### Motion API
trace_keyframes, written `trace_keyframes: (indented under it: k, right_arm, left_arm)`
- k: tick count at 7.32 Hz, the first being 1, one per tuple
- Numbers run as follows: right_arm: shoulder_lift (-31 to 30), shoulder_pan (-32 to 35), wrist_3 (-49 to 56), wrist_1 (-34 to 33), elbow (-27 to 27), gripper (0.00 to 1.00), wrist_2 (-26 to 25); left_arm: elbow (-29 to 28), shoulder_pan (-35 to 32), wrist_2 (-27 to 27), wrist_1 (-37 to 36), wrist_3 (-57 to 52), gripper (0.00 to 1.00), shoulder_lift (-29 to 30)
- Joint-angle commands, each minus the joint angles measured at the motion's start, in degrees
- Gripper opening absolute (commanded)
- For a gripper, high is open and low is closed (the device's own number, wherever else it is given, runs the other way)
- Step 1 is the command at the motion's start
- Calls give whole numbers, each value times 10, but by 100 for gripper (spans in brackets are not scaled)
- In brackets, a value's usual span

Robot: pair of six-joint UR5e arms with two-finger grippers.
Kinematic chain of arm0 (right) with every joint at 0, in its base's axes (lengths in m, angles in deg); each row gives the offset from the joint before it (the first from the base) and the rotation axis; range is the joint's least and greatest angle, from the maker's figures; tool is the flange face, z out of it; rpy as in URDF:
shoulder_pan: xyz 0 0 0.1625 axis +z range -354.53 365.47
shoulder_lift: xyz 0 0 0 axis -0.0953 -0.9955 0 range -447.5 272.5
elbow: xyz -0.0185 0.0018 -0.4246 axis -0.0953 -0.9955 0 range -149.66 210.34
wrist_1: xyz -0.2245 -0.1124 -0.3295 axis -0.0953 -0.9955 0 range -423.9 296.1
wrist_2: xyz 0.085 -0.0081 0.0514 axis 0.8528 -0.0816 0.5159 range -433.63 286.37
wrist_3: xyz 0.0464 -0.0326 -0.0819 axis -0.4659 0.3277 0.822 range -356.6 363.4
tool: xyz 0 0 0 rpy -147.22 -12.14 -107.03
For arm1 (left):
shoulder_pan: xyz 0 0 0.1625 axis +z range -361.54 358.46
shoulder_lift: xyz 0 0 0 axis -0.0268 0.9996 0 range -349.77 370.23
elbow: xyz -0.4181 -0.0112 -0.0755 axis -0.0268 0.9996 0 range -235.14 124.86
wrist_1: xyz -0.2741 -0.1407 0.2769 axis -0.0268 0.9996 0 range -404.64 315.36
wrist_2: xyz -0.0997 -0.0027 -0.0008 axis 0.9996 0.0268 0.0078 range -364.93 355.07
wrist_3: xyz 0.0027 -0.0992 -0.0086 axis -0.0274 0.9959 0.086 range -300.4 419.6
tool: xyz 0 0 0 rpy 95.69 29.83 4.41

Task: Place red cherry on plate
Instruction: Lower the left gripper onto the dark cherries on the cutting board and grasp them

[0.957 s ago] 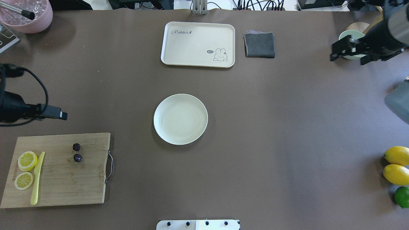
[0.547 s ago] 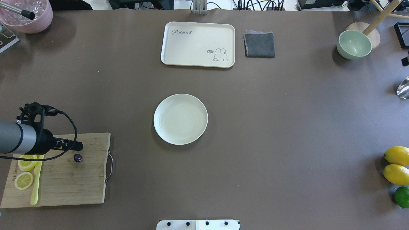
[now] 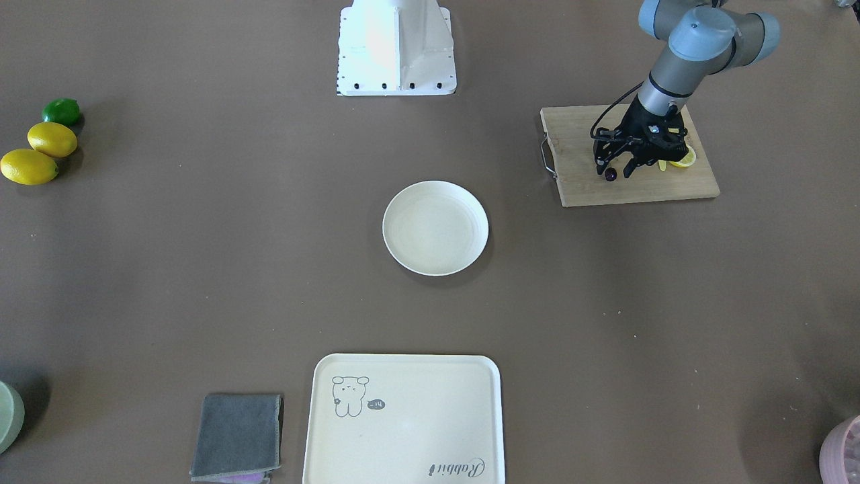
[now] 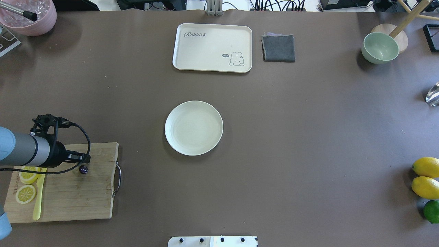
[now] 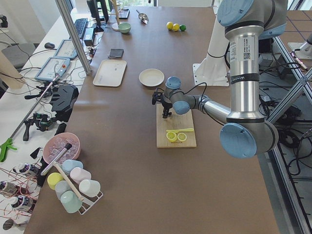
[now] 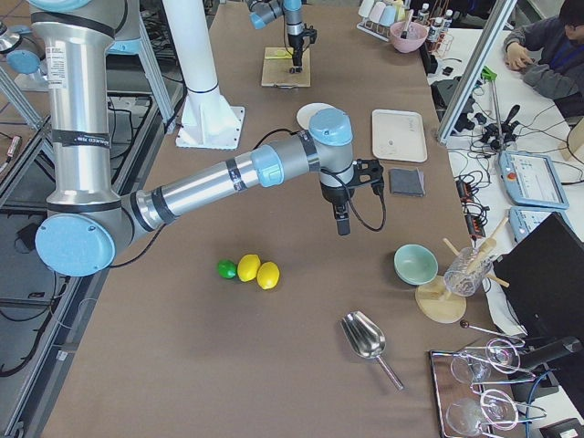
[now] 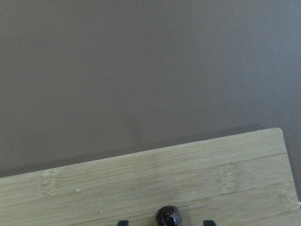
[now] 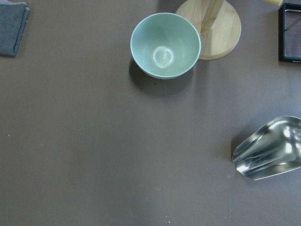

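Observation:
The red cherry (image 4: 83,169) lies on the wooden cutting board (image 4: 68,199); only one dark berry shows in the overhead view, the other is hidden under my left gripper (image 4: 85,159). That gripper hangs low over the board, open. In the left wrist view a dark berry (image 7: 168,217) sits between its two fingertips (image 7: 123,222), untouched. The front view shows the red cherry (image 3: 610,175) at the left gripper (image 3: 619,168). The cream plate (image 4: 193,128) stands empty mid-table, well to the right of the board. My right gripper (image 6: 342,224) shows in the exterior right view and is open.
Two lemon slices (image 4: 27,183) and a yellow knife (image 4: 39,195) share the board. A rabbit tray (image 4: 212,47) and grey cloth (image 4: 278,48) lie at the back. A green bowl (image 4: 380,48), metal scoop (image 8: 268,148), two lemons (image 4: 425,176) and a lime (image 4: 431,211) sit right.
My left gripper has moved down low over the cutting board and now covers one berry. The right arm has drawn back out of the overhead view.

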Motion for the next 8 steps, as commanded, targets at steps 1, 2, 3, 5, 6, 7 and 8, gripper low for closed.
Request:
trace_keyframes:
  k: [1,2,3,5,6,7,8]
  right_arm:
    - [-3,3,1,0,0,100,0]
    - [-4,4,1,0,1,100,0]
    - [-5,5,1,0,1,100,0]
    - [-9,6,1,1,0,100,0]
    - [-20,11,5,4,1,100,1]
    - [-37,18,28,7,0,100,0]
    - [-58,35,74,8,-3,100,-2]
  left_arm:
    - [-2,6,0,0,2,36,8]
    - [-2,6,0,0,2,10,9]
    - [-1,6,-1,0,2,0,8]
    - [24,0,2,0,4,0,10]
    - [39,-3,5,-1,4,0,22]
    - [33,-4,7,-2,6,0,63]
    - [17,-3,7,-9,38,0,109]
